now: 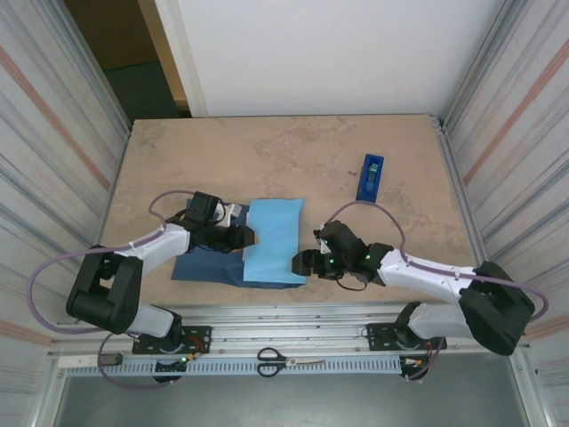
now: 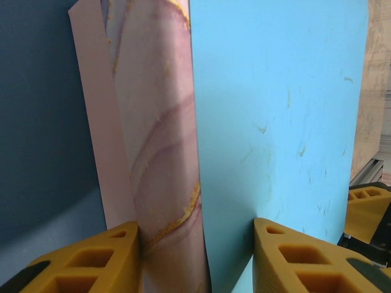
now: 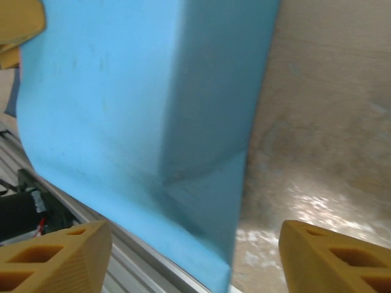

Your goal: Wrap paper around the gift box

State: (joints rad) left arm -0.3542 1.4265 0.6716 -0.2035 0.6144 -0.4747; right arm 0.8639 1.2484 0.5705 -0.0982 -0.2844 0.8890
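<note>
The paper lies near the table's front edge, with its light-blue face folded up and over and its navy part flat to the left. In the left wrist view the pink marbled gift box stands between navy paper and the light-blue flap. My left gripper is part open around the gift box, one finger against its bare side, the other pressing the flap. My right gripper stands open at the paper's right edge, holding nothing.
A narrow dark-blue tape dispenser lies at the back right of the table. Scissors rest on the metal rail in front of the arm bases. Corrugated walls close in both sides. The rail edge runs just below the paper.
</note>
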